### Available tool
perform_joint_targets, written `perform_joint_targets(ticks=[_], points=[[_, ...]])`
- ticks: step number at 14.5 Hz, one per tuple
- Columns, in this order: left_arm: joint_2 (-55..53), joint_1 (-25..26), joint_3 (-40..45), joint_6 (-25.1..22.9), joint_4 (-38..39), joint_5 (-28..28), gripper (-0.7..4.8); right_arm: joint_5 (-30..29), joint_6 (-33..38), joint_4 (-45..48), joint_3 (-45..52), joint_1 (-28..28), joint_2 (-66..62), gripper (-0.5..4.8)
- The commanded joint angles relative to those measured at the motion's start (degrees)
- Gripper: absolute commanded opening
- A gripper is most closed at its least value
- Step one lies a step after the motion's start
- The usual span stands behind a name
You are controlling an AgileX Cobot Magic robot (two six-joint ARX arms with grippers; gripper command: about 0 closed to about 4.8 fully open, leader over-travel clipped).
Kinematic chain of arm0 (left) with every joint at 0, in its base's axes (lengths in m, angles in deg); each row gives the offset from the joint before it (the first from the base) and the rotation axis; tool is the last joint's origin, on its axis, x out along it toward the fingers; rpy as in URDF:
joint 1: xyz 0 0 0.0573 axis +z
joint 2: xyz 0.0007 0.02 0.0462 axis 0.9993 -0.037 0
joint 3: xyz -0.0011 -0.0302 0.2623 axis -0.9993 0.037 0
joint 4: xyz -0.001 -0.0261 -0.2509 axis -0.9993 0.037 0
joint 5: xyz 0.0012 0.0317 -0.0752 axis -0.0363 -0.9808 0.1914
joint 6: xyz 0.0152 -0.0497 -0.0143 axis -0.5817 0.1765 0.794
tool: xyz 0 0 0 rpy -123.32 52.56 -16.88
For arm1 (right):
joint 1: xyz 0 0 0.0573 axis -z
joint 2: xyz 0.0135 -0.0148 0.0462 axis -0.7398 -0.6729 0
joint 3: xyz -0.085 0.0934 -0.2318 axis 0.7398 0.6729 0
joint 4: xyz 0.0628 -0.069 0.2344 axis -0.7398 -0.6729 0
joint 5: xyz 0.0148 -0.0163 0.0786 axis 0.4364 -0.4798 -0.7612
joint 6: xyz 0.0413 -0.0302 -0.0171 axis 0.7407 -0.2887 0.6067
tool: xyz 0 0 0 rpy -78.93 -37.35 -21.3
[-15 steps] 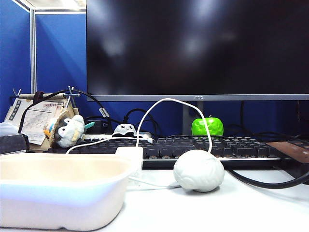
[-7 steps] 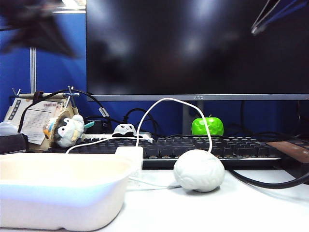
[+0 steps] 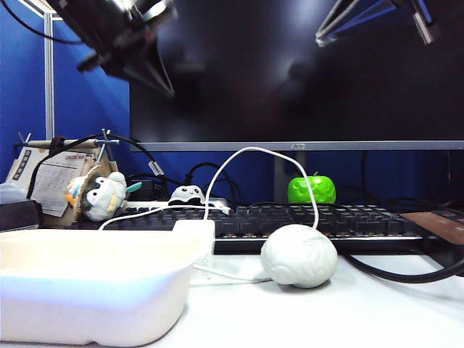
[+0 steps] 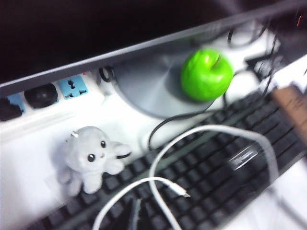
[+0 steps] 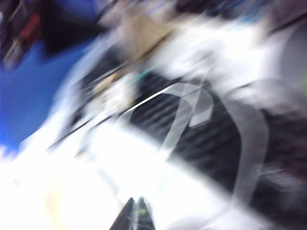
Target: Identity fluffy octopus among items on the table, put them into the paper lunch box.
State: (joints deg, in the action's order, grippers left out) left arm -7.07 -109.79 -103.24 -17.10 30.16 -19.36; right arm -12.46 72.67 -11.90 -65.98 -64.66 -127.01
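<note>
Exterior view: both arms just dropped in, octopus [image 3: 188, 194] untouched

It sits lower left of centre behind the keyboard [image 3: 326, 221], outside the box [image 3: 87, 304]. Left gripper [image 3: 167, 87] upper left is clamped empty; right gripper [image 3: 320, 38] upper right looks pinched too. So the reach is only starting. White table [image 3: 377, 312], blue partition behind.

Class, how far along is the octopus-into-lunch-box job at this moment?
Done: nothing. The fluffy octopus sits behind the keyboard, outside the paper lunch box. In hand: the left gripper and right gripper hang high above the desk, shut and holding nothing. Left: reach, grasp, carry, release.
</note>
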Motion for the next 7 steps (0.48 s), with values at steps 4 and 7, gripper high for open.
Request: perform_joint_targets(ticks=[4, 7], points=[[-4.90, -0.42, -0.11, -8.94, -5.44, 0.09, -0.01, 2.32, -0.09, 5.31, -0.35, -1.01, -1.62, -0.06], [-7.93, -0.46, -0.11, -8.57, -7.87, 0.26, 0.00, 2.62, -0.22, 5.35, -0.33, -1.01, -2.10, -0.06]])
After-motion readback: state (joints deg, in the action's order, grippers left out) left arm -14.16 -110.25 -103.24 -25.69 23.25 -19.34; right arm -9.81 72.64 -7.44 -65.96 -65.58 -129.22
